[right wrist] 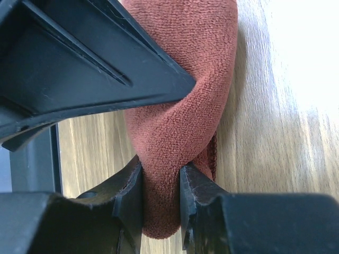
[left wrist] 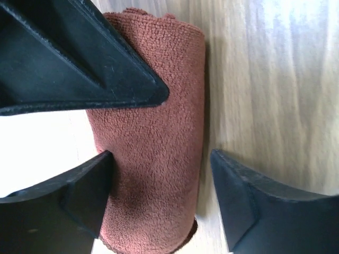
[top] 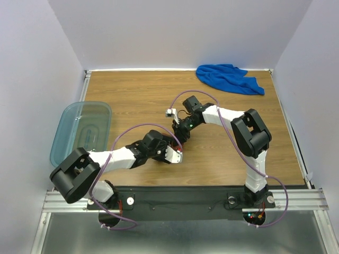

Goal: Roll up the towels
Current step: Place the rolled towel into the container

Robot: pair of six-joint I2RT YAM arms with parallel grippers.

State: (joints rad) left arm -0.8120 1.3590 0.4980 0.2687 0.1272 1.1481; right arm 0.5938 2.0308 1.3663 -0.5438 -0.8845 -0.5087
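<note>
The rust-brown towel [left wrist: 159, 106] lies rolled into a thick cylinder on the wooden table. My left gripper [left wrist: 161, 156] is open around the roll: one finger [left wrist: 79, 196] touches its side, the other [left wrist: 249, 201] stands a little apart on the wood. My right gripper [right wrist: 160, 169] is shut on one end of the brown towel [right wrist: 185, 63], which bulges out between the fingers. In the top view both grippers meet mid-table, left [top: 174, 152] and right [top: 179, 132], hiding nearly all of the roll. The blue towel [top: 228, 78] lies crumpled at the far right edge.
A translucent teal bin [top: 82, 132] stands at the table's left edge, beside the left arm. The table [top: 132, 100] is walled by white panels at the back and sides. Purple cables loop over both arms.
</note>
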